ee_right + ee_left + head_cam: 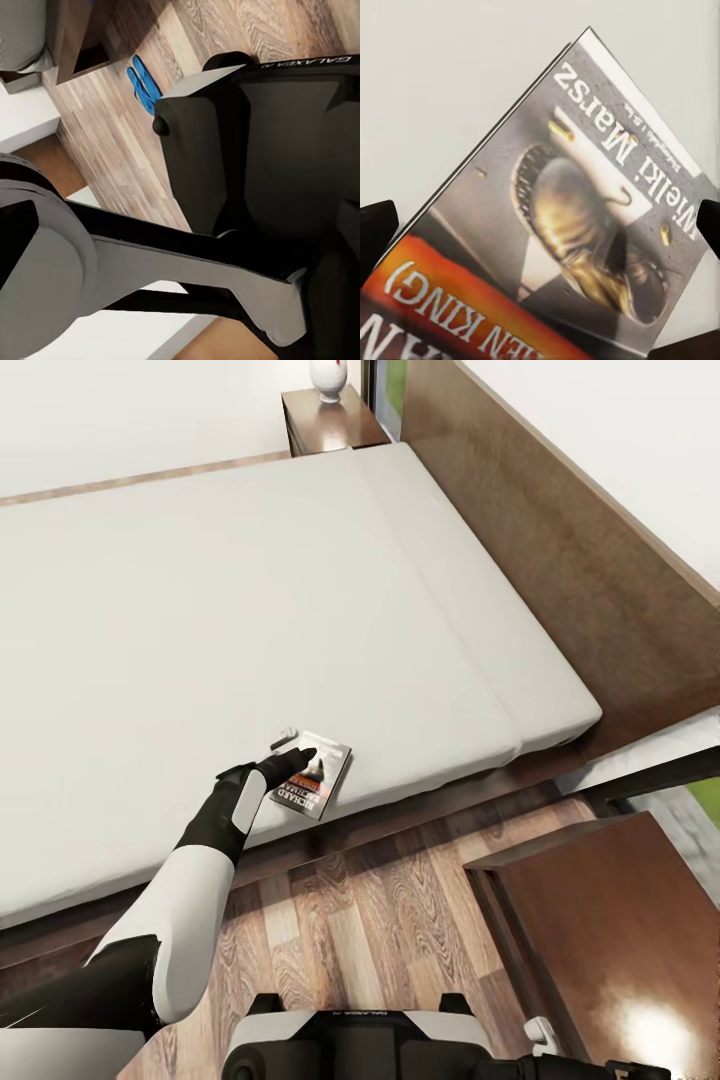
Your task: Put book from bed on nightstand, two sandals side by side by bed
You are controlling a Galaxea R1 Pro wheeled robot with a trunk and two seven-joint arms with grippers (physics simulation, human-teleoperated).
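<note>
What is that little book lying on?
The book lies flat on the light-grey mattress of the bed, near its front edge. The left tool reaches over it, covering part of the cover. What lies beneath the book itself is hidden.

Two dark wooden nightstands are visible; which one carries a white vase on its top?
The far nightstand, at the opposite corner of the bed, carries the white vase. The near nightstand, close to the robot, shows only a bare glossy top.

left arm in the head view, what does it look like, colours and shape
The left arm has smooth, rounded white shell segments joined by black sections at the elbow and wrist. A white oval panel sits on the black wrist. The left gripper has dark fingers with a small pale grey piece beside them. No loose cables are visible.
</note>
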